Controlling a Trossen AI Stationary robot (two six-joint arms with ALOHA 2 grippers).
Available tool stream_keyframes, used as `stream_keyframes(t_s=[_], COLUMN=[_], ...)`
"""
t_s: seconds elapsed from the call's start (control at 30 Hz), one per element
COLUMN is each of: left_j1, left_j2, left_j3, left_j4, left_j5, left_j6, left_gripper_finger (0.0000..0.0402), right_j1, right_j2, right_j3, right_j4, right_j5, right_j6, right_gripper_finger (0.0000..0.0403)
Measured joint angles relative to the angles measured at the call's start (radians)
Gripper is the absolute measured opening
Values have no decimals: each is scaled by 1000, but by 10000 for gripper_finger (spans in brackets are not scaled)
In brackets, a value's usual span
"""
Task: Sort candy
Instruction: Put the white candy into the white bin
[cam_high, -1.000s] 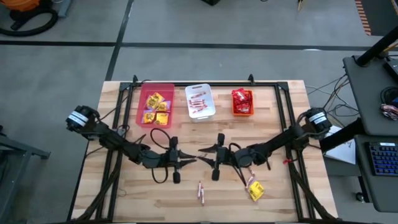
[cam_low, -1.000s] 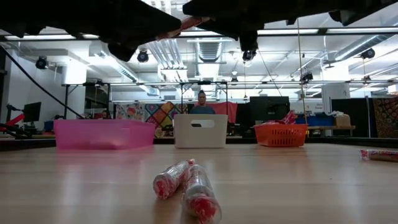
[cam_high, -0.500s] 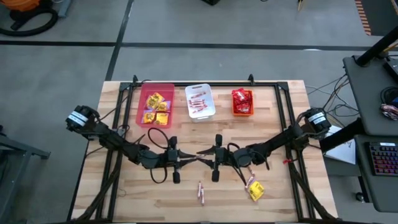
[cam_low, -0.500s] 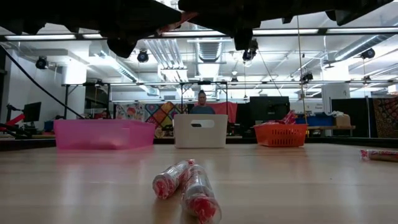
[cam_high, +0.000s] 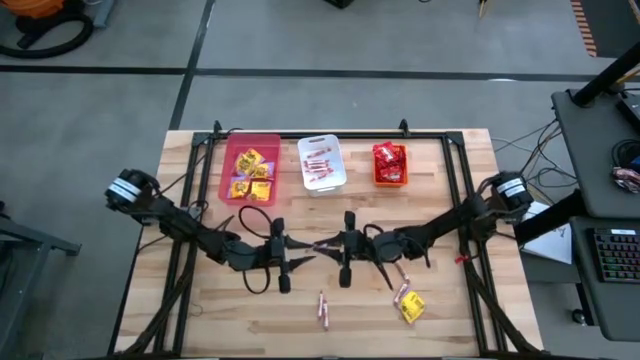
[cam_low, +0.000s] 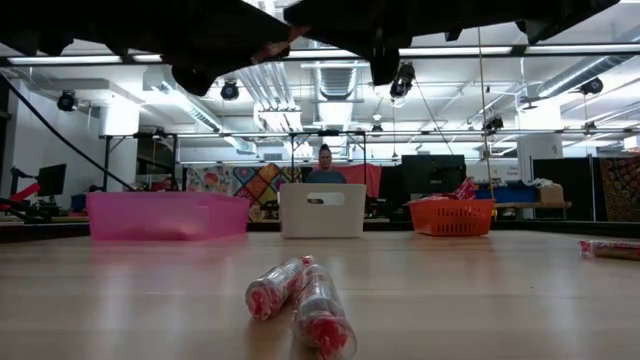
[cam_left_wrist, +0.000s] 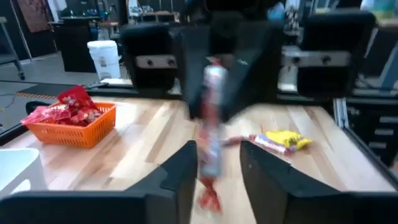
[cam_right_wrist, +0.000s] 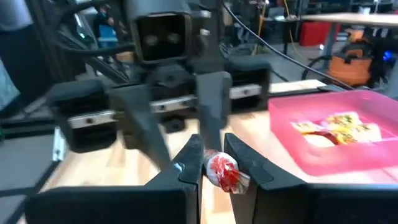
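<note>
Candy stick (cam_high: 321, 245) hangs in the air over the middle of the tabletop (cam_high: 220, 310), caught between the two tools, which meet tip to tip there. The right tool (cam_high: 326, 244) reaches in from 3 o'clock, and its fingers are closed narrow on one end of the stick; the right wrist view shows the twisted red-and-white wrapper end (cam_right_wrist: 222, 171) pinched between them. The left tool (cam_high: 308, 250) reaches in from 9 o'clock. In the left wrist view the stick (cam_left_wrist: 211, 124) stands upright between its two fingers (cam_left_wrist: 183, 171), which are parted with a gap showing on each side of the stick, so this tool is loose around it and not gripping.

Along the 12 o'clock edge of the tabletop three bins stand in a row. The pink bin (cam_high: 222, 170) towards 11 o'clock holds yellow packets (cam_high: 250, 172), the white bin (cam_high: 321, 140) at 12 o'clock holds pinkish-red sticks (cam_high: 320, 162), and the orange bin (cam_high: 389, 183) towards 1 o'clock holds red packets (cam_high: 389, 160).

More candy lies loose on the wood. Two sticks (cam_high: 323, 308) lie side by side and touching at 6 o'clock, close to the low camera (cam_low: 300, 295). Towards 5 o'clock a single stick (cam_high: 404, 292) lies just beside a yellow packet (cam_high: 411, 308).
</note>
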Motion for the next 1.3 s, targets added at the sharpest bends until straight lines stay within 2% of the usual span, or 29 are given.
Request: stream_keyframes(t_s=[0.13,0.33,0.4,0.6,0.73,0.87,0.93,1.1,1.3], left_j1=[3,4,5,11,19,22,22,25,25], left_j2=[-43,-192,-247,-402,-474,-510,-522,-532,-533], left_j3=[0,-1,-1,-1,-1,-12,-21,-30,-35], left_j4=[-118,-441,-534,-753,-832,-860,-873,-889,-954], left_j5=[-43,-97,-104,-104,-104,-136,-152,-153,-153], left_j6=[-27,-86,-86,-83,-83,-82,-82,-104,-197], left_gripper_finger=[139,164,165,166,166,166,166,166,166], right_j1=[-74,-297,-383,-645,-758,-806,-807,-808,-808], right_j2=[-57,-99,-83,19,123,232,277,352,313], right_j3=[17,166,219,341,429,514,553,639,658], right_j4=[-166,-668,-775,-821,-808,-812,-814,-900,-1025], right_j5=[-16,16,-3,-195,-324,-460,-490,-490,-481], right_j6=[22,63,46,-18,-19,-10,-8,6,16], right_gripper_finger=[36,36,36,47,50,55,66,120,181])
